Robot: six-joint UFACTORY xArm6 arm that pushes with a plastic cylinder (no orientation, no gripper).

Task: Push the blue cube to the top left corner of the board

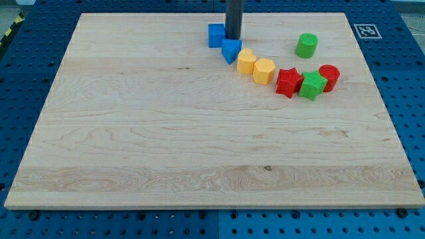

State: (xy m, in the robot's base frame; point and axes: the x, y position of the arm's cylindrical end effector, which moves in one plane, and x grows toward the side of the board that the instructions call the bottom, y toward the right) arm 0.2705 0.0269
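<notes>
The blue cube [216, 35] sits near the top middle of the wooden board [133, 133]. My tip [233, 38] stands just to the cube's right, touching or almost touching it. A blue triangular block [230, 50] lies right below the tip. The rod rises out of the view's top.
To the right of the blue triangular block lie a yellow block [247, 62], a second yellow block [263, 70], a red star [288, 82], a green star [312, 85] and a red cylinder [329, 76]. A green cylinder [307, 46] stands apart above them.
</notes>
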